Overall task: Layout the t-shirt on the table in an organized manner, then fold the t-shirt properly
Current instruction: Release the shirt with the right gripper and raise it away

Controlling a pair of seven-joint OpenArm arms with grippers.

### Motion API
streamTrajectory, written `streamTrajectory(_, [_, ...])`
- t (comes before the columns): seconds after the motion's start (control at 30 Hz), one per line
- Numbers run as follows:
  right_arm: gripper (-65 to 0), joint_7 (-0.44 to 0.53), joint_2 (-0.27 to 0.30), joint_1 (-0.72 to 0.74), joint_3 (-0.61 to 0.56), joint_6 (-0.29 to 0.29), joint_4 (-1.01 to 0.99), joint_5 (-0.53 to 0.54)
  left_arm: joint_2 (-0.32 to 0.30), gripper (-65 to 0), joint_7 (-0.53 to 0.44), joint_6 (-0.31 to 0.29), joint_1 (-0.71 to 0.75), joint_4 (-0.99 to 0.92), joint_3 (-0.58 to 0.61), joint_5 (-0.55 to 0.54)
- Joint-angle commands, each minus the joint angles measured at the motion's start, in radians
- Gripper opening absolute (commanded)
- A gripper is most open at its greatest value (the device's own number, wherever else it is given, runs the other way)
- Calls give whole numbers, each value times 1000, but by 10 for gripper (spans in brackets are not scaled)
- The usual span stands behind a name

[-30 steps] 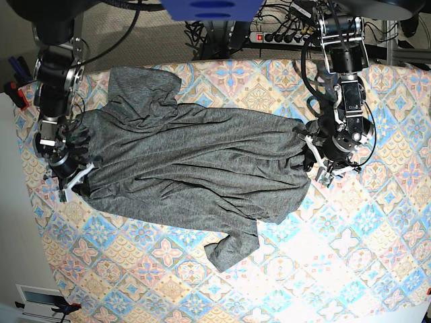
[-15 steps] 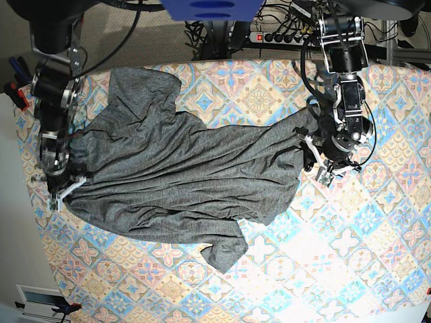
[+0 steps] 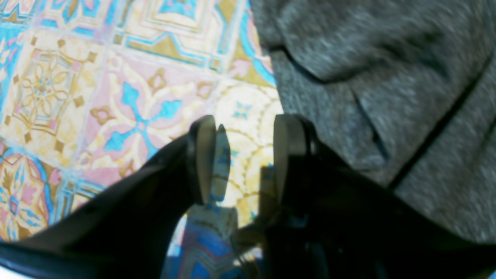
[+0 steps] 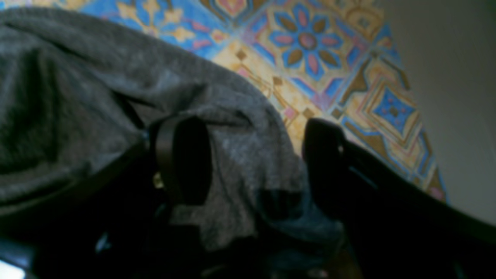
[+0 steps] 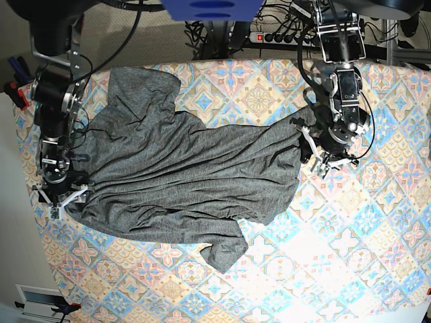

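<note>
The dark grey t-shirt lies crumpled and spread across the tile-print table, with one sleeve pointing toward the front. At the shirt's left edge, my right gripper is open. In the right wrist view its fingers stand wide apart and loose shirt cloth lies between them, unpinched. My left gripper is at the shirt's right edge. The left wrist view shows this gripper open over bare table, the t-shirt just beside its right finger.
The table's left edge runs close beside my right gripper, with floor beyond it. A power strip and cables lie behind the table's far edge. Bare tabletop stretches along the front and to the right.
My right gripper has opened and let go of the shirt's left edge after drawing it left and toward the front. The left arm has shifted slightly toward the back, jaws unchanged.
</note>
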Motion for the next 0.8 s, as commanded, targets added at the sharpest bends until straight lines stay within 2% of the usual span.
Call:
streamTrajectory(0.0, [-237, 36, 28, 42, 31, -10, 74, 14, -2, -416, 59, -32, 13, 8, 6, 28])
streamTrajectory(0.1, [-237, 23, 28, 19, 120, -10, 238, 9, -2, -417, 59, -32, 13, 20, 3, 28])
streamTrajectory(0.17, [-236, -26, 26, -61, 175, -10, 345, 8, -2, -417, 59, -32, 13, 22, 3, 25])
streamTrajectory(0.47, [-237, -399, 18, -296, 331, -8, 919, 13, -2, -417, 56, -32, 73, 261, 35, 24])
streamTrajectory(0.6, [-237, -557, -67, -445, 388, -5, 1140, 63, -2, -417, 57, -32, 93, 318, 50, 24])
streamTrajectory(0.77, [-238, -644, -166, -630, 431, -5, 1350, 189, -2, -417, 54, -32, 98, 319, 49, 24])
